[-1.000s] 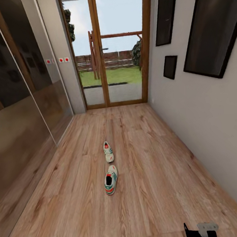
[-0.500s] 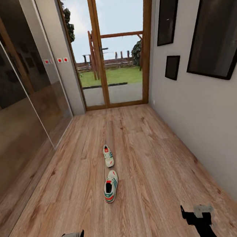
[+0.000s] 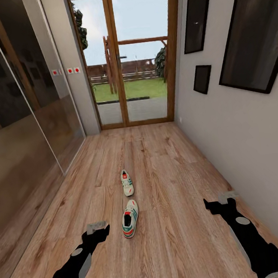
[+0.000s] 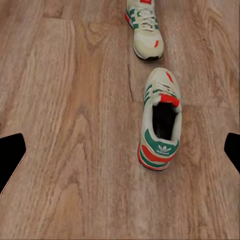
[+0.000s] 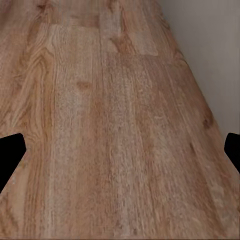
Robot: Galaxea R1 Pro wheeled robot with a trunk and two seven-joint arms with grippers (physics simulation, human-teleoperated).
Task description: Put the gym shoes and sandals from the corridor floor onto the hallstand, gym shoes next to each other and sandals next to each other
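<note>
Lying on corridor floor (image 3: 170,187): two gym shoes (image 3: 128,200); left pincer (image 4: 120,150) and right pincer (image 5: 120,155) spread.

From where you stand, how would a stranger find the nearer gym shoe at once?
Look down the corridor floor toward the glass door. Two white shoes with green stripes lie in line mid-floor. The nearer shoe shows its dark opening and red-green heel, beside the left tool; the farther shoe lies toward the door.
</note>
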